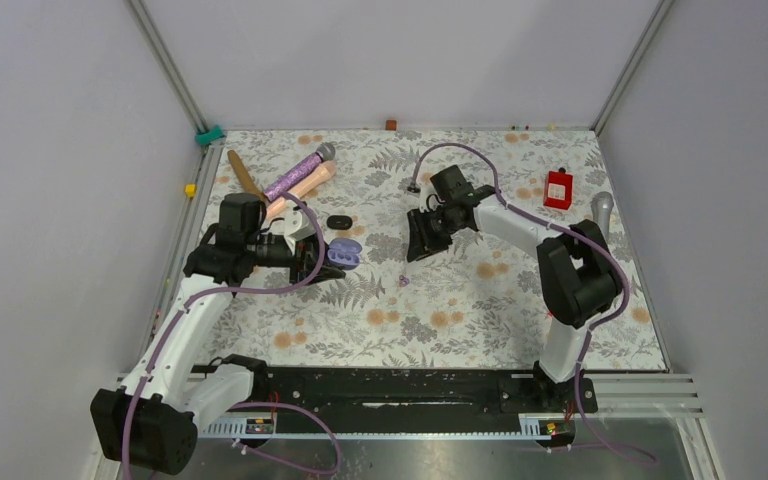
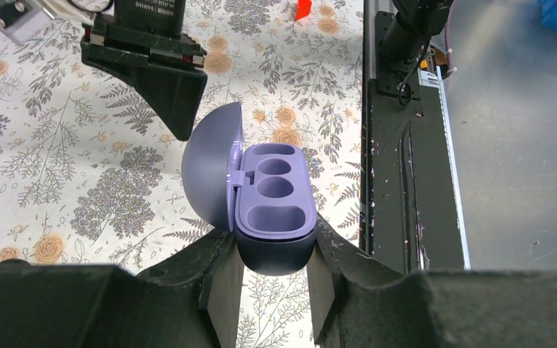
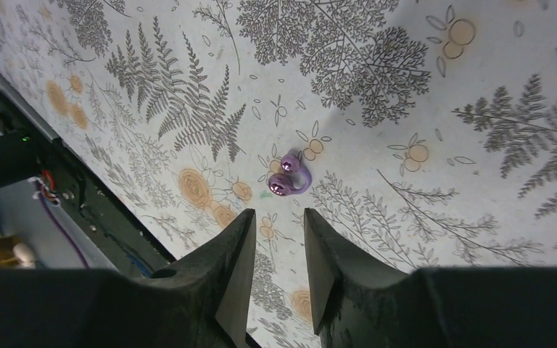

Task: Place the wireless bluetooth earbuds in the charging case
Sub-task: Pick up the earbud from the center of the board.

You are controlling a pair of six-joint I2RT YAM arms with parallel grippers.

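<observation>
The purple charging case [image 2: 275,196] stands open with its lid [image 2: 210,170] swung left and its wells empty. My left gripper [image 2: 274,243] is shut on the case's near end, one finger on each side. The case also shows in the top view [image 1: 346,254], at my left gripper [image 1: 322,252]. One purple earbud lies on the floral cloth, just beyond my open, empty right gripper [image 3: 279,217]. In the top view the earbud lies below and left of my right gripper [image 1: 422,240].
A small glossy black rounded thing [image 1: 338,221] lies behind the case. A purple glitter microphone [image 1: 298,173], a pink one [image 1: 305,188] and a wooden stick [image 1: 245,175] lie at the back left. A red object [image 1: 558,188] and a grey microphone [image 1: 601,210] lie at the right.
</observation>
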